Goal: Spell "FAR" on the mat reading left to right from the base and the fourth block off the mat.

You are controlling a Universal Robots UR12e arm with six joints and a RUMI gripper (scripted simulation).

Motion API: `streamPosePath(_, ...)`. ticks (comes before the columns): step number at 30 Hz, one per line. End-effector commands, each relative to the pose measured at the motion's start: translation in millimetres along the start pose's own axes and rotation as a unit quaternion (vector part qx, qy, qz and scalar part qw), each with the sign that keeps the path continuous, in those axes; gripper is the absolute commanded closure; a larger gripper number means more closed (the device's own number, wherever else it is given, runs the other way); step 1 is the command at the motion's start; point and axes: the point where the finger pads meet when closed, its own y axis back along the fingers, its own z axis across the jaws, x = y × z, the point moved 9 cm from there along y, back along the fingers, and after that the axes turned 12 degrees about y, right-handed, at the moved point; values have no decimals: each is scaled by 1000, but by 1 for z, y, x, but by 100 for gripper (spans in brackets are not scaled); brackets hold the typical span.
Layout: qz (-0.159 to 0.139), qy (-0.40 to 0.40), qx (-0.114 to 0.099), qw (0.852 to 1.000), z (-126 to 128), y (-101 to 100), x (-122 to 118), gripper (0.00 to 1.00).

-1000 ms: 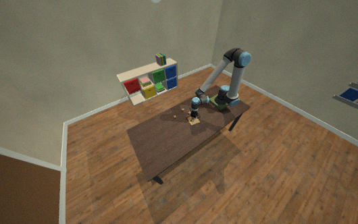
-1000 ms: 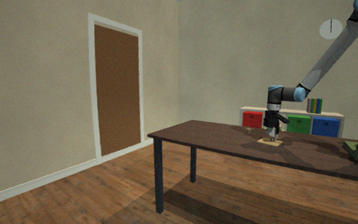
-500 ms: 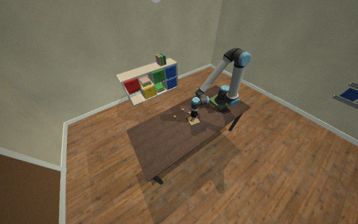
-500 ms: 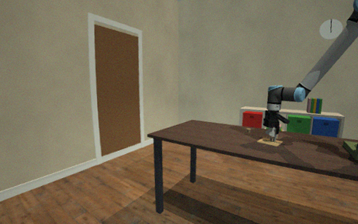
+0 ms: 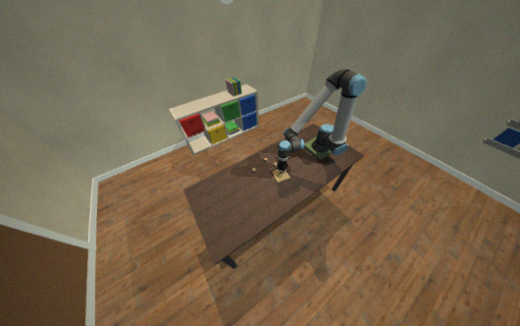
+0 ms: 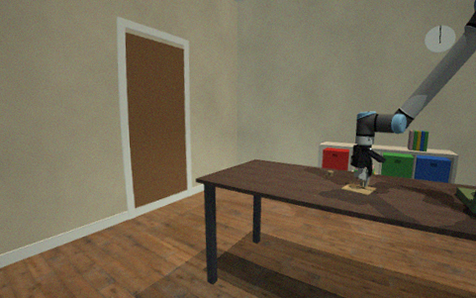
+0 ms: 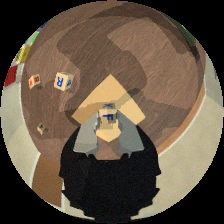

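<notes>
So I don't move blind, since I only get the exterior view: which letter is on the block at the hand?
Observer: The wrist view shows a blue F on top of the block between the fingers of the hand.

Operator: Thanks. From out here I can't read any letters. Where's the R?

Observer: The R block lies off the mat, on the table's shelf side.

Operator: Anything farther out past it?

Observer: Yes, a block with red lettering.

robot arm bent at the elbow, wrist lowered, tool (image 5: 282, 170) (image 6: 364, 184) (image 7: 107, 110) pointing down, its two jaws partly closed
</notes>
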Motion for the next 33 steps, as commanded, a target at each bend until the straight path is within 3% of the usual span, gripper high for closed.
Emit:
streamPosePath(1, -3, 0, 5, 1000, -4, 25, -3, 91)
streamPosePath(8, -3, 0, 5, 1000, -4, 76, -2, 91)
streamPosePath(12, -3, 0, 5, 1000, -4, 91, -2, 91)
streamPosePath(33, -2, -12, 4, 1000, -1, 91, -2, 91)
